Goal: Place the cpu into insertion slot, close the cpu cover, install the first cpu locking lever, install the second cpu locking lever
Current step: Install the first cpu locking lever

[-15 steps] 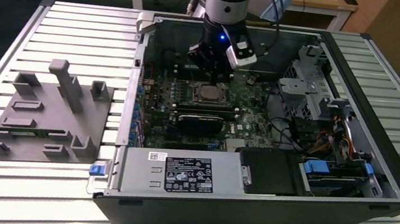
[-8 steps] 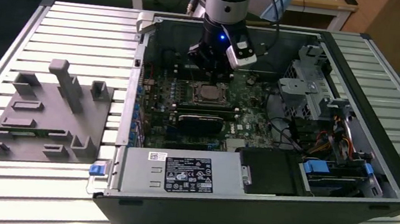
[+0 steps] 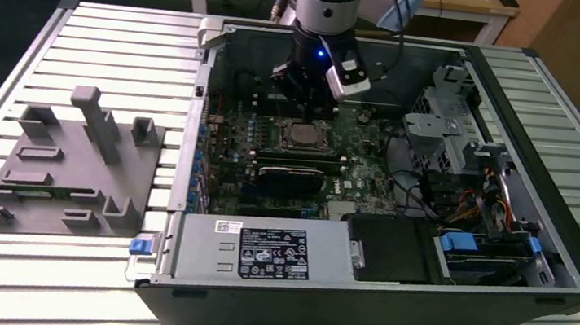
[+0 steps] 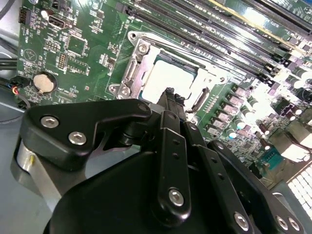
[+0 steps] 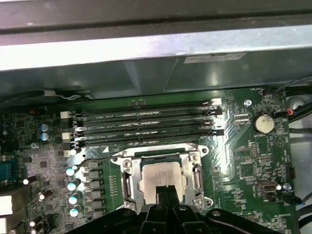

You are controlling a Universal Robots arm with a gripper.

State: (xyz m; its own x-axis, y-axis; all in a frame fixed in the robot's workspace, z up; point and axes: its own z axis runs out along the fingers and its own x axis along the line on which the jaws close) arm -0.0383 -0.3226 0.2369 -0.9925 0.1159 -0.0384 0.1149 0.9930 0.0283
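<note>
A: Quick check pls, where is the chip now?

B: The cpu [image 5: 161, 178] lies flat in the insertion slot [image 4: 141, 48], on the green board [image 5: 253, 161] inside the open computer case [image 3: 518, 82], just beside the long memory rails [image 5: 146, 122]. The cpu cover [image 5: 197, 176] looks folded down around it, w/ the pale face showing thru the window. That is my judgement; at the far edge I am not 100% sure it sits fully flat.

A: And the gripper [image 4: 168, 93]?

B: Fingers pressed together, no gap visible, and nothing is between them. In both wrist views the tips are right over the near edge of the chip. Touching it or just above it, I cannot tell.

A: So which step is it, approx.?

B: I think the placing is done and the work is at the cover. To do it well:
- Push w/ the closed tips straight down and slowly.
- Push on the metal frame, not on the chip face.
- Check the frame lies even on both sides before any real force.
- Keep the tips away from the small parts on the board and from the rails.
</note>
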